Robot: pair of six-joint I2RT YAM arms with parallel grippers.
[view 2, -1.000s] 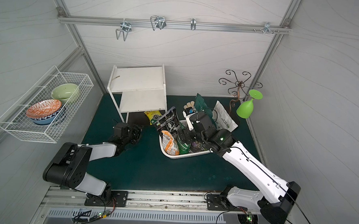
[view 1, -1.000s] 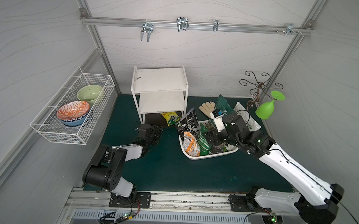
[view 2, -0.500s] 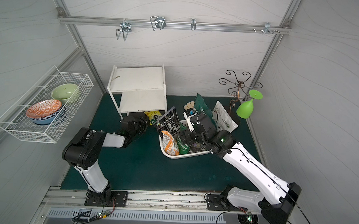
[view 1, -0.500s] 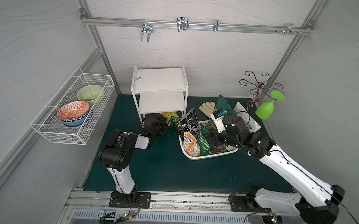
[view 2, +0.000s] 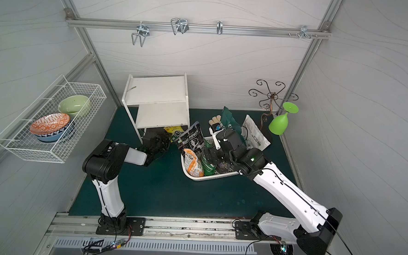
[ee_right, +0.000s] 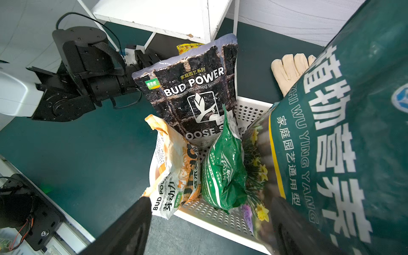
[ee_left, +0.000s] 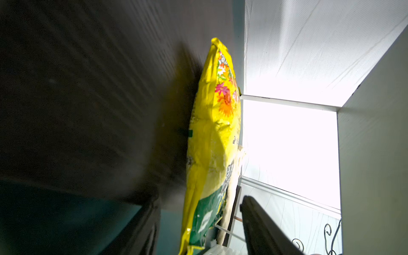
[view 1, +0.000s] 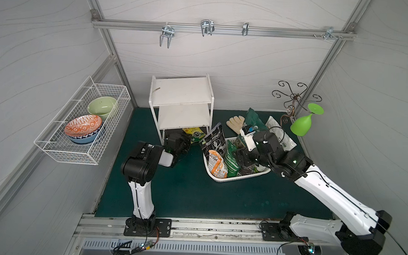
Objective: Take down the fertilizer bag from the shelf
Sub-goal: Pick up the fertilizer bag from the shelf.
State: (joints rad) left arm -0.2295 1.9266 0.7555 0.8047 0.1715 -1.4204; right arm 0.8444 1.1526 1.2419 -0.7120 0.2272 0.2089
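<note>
While flat, bag (ee_left: 209, 136) end-on to gripper (ee_left: 198, 202)

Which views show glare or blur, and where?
Left wrist view: the area beside the yellow bag is blown out white, and the dark surface opposite is streaked. Right wrist view: mostly sharp, near fingers soft. Both top views: evenly lit.

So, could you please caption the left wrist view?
Left gripper, jaws apart, around the yellow bag beneath the shelf.
</note>
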